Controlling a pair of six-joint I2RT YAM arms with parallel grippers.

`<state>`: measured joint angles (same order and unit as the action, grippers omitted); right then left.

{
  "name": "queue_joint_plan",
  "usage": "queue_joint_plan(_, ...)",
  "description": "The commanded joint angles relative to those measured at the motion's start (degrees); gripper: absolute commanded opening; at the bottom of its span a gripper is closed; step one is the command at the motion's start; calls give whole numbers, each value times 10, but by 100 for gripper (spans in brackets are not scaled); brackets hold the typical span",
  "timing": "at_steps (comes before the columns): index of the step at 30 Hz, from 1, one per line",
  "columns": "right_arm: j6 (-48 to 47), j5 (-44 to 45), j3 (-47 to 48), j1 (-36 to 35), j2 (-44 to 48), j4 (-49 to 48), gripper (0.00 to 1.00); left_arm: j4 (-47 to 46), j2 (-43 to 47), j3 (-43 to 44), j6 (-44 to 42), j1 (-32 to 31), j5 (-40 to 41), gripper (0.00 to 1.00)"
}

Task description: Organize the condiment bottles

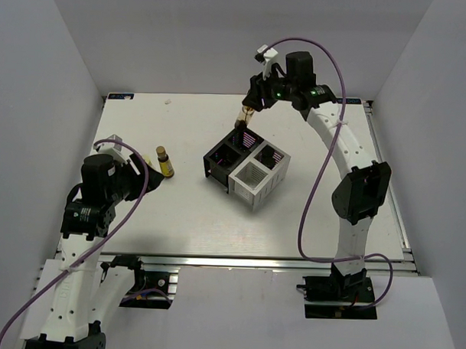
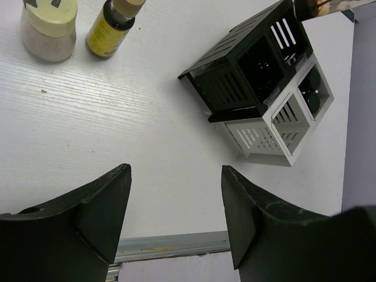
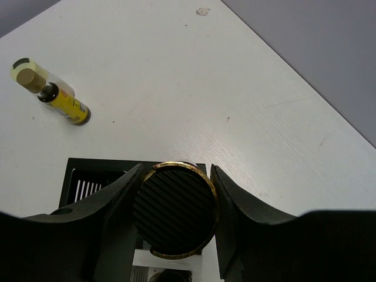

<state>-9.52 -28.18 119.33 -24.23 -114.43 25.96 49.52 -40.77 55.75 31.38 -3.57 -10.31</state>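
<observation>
**Desk:** What has the right tool (image 3: 176, 191) got?

**Me:** It's closed on a bottle (image 3: 175, 212), one finger on either side just under the dark ribbed cap. The bottle hangs upright over the rack (image 1: 245, 169), above the far black cell. As far as I can judge it isn't down in the cell yet. I grip it near the top so the body can drop straight in without the fingers fouling the walls.

**Desk:** Anything in the rack already?

**Me:** The far white cell holds something dark and round; the others I can see into look bare. The deeper ones are too dark to tell.

**Desk:** And the left tool (image 2: 176, 176)?

**Me:** Partly open, holding nothing, low over the near-left part of the bench (image 1: 178, 218). I have it parked there to be clear of the right arm and close to the next two. Those are a yellow bottle (image 2: 111, 29) and a pale-lidded jar (image 2: 50, 29), upright just beside each other and well apart from the rack.

**Desk:** What worries you?

**Me:** The rack sits skewed to the bench edge, so I must centre the bottle over the cell. I reckon a knock on a divider could tilt the bottle or shove the rack.
</observation>
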Motion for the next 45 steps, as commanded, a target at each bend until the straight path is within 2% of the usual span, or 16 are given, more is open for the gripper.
queue_joint_plan(1,-8,-3,6,0,21,-35,0,-8,6,0,-1,1,-5,73)
queue_joint_plan(19,-87,-49,-64,0,55,1,0,-13,9,-11,0,1,-8,73)
queue_joint_plan(33,-130,-3,-81,-27,6,-13,0,-21,4,-17,-2,1,-8,73)
queue_joint_plan(37,-141,8,-81,-35,-4,-14,11,-28,3,-21,0,1,-9,73)
queue_joint_plan(38,-145,14,-82,-36,-7,-14,16,-28,3,-22,0,1,-9,73)
queue_joint_plan(45,-155,34,-103,-49,-11,-28,31,-33,-4,-22,-2,1,-9,73)
